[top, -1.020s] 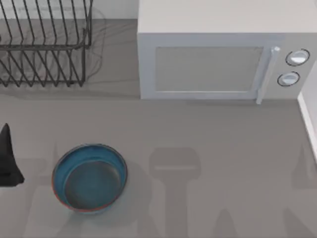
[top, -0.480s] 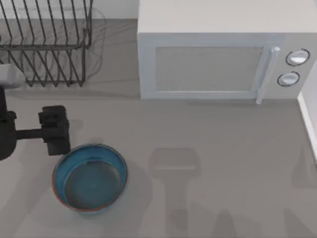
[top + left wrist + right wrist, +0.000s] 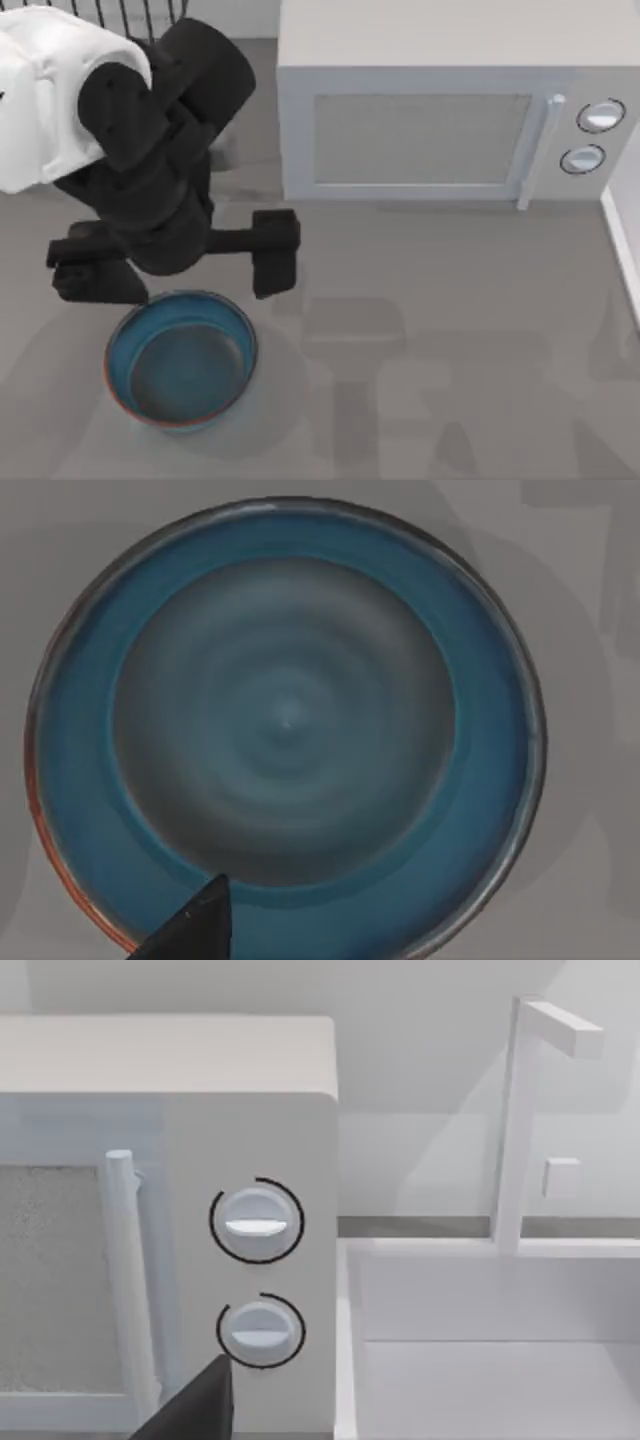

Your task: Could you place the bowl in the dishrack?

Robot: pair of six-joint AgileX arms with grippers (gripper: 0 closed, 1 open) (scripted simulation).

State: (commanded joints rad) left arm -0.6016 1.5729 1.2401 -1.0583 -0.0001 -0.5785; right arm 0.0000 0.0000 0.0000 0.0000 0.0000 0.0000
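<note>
Bowl (image 3: 181,358) sits upright under left claw (image 3: 170,285).

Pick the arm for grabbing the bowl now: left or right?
Left. Its arm hangs just above the bowl, and its wrist camera looks straight down into the bowl. The right wrist camera faces the microwave dials, away from the bowl.

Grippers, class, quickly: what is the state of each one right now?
Left gripper: above the round blue glazed bowl, holding nothing; fingers cannot be told.
Right gripper: faces the pale grey microwave; cannot be told.
</note>
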